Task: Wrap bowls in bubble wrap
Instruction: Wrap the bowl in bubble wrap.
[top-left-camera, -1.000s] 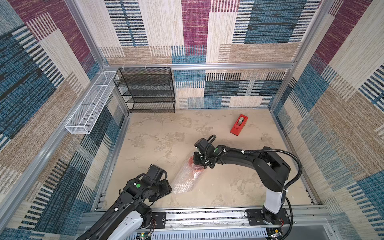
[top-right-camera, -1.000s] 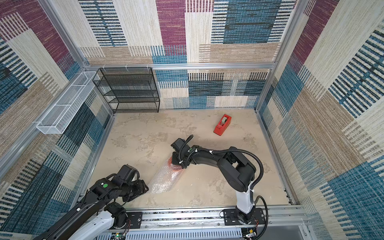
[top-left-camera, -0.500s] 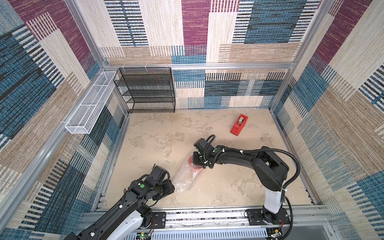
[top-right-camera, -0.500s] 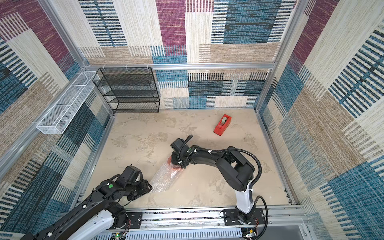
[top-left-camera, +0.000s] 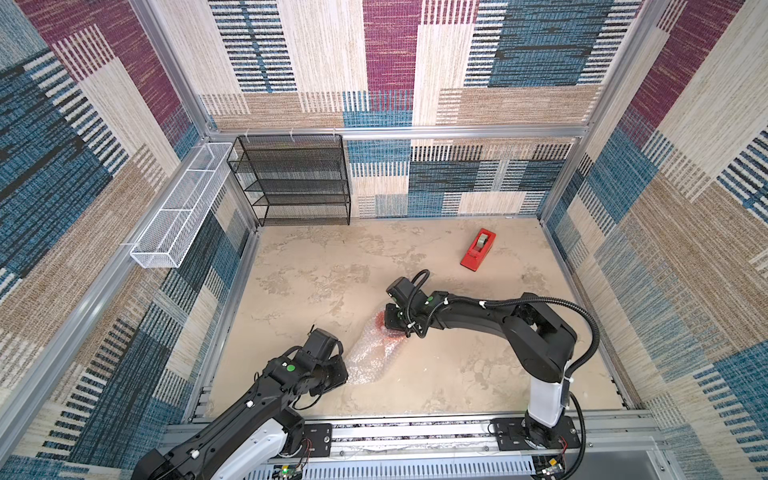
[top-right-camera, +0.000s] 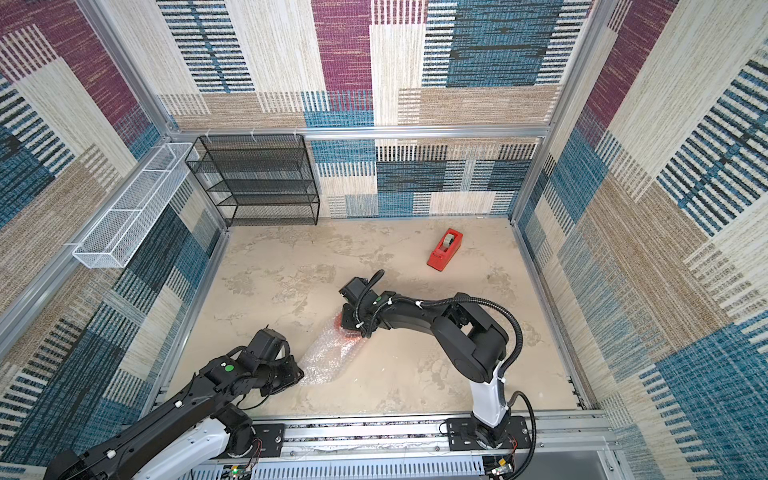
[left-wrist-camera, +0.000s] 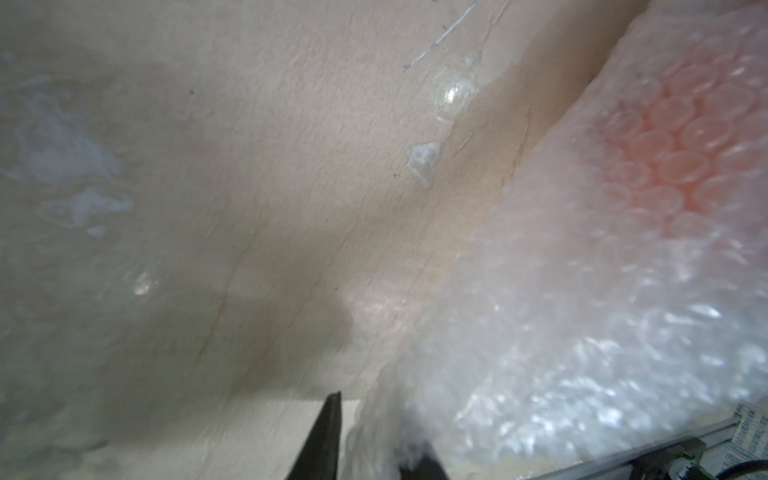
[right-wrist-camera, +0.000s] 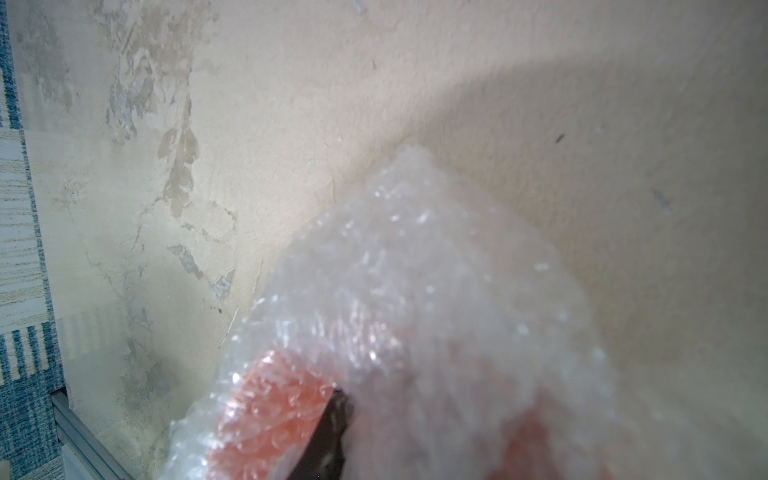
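left end effector (top-left-camera: 344, 373): near left, closed on near end of bubble wrap (top-left-camera: 374, 353)
bubble wrap: crumpled strip on surface (top-left-camera: 457, 374), runs far-right from there, over bowl (right-wrist-camera: 266, 411)
bowl: orange, mid surface, under far end of bubble wrap
right end effector (top-left-camera: 395, 328): on top of bowl, gripping it through bubble wrap
tape dispenser (top-left-camera: 478, 249): red, far right, well apart
rack (top-left-camera: 299, 183): black mesh, far-left wall

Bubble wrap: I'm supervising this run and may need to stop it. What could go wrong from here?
The left tool pinches only the bubble wrap's loose end; a pull could slip off or tear it.
The right tool appears to pinch the bowl through the wrap; tugging could drag or uncover it.
The tape dispenser sits far off; released wrap may spring open.
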